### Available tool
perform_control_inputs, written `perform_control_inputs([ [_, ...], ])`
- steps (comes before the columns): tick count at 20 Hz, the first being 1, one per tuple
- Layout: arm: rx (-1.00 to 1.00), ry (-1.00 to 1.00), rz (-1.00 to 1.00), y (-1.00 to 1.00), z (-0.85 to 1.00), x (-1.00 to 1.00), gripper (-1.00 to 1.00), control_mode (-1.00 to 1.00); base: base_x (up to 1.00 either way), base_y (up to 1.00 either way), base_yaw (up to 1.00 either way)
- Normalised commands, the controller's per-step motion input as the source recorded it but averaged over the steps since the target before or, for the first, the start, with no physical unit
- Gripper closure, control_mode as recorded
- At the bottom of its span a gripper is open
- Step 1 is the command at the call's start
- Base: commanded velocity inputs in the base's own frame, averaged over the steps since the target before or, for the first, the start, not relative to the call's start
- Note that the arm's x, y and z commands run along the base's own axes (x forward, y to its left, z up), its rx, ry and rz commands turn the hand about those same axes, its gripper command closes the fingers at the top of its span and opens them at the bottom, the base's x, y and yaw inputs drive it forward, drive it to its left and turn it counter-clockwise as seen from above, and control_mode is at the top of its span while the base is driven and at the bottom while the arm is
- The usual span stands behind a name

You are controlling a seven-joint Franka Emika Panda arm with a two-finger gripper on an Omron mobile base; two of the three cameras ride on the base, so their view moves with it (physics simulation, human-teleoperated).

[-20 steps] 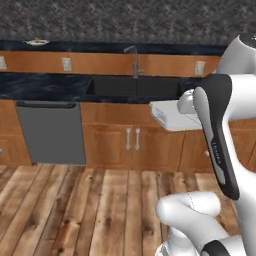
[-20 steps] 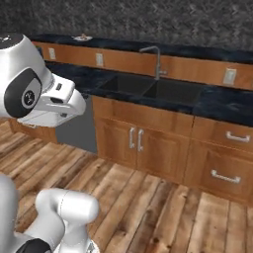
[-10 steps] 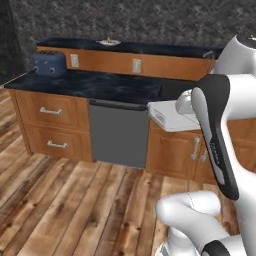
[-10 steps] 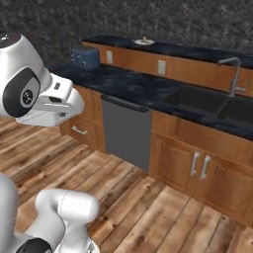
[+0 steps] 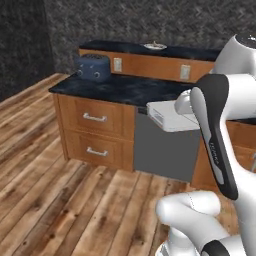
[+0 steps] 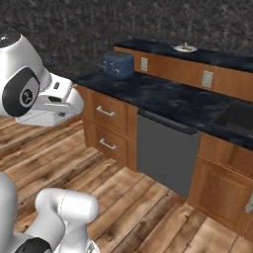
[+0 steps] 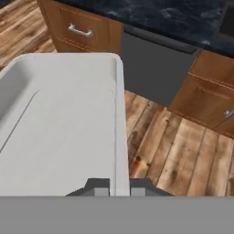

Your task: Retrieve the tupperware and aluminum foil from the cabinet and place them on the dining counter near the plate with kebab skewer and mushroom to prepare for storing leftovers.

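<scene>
Now carrying step: hand [image 7: 113, 183] pinched on tupperware [image 7: 64, 123] rim, box held over floor. Plate [image 6: 185, 48] on raised back surface [image 6: 217, 57], far end. Next, I judge: drive nearer, set box beside plate.

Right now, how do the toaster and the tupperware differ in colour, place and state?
The toaster is dark blue; the tupperware is white. The toaster stands on the dark counter by the wall; the tupperware is off every surface, held out in the air above the wooden floor. The toaster stands free; the gripper is shut on the tupperware's rim. The toaster is a closed rounded block; the tupperware is an open shallow box. Both are upright.
</scene>
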Motion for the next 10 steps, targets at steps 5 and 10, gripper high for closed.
perform_control_inputs([
  [5, 0.00, 0.00, 0.00, 0.00, 0.00, 0.00, 1.00, 1.00, 1.00, 1.00, 0.00],
  [10, 0.00, 0.00, 0.00, 0.00, 0.00, 0.00, 1.00, 1.00, 1.00, 1.00, -0.07],
])
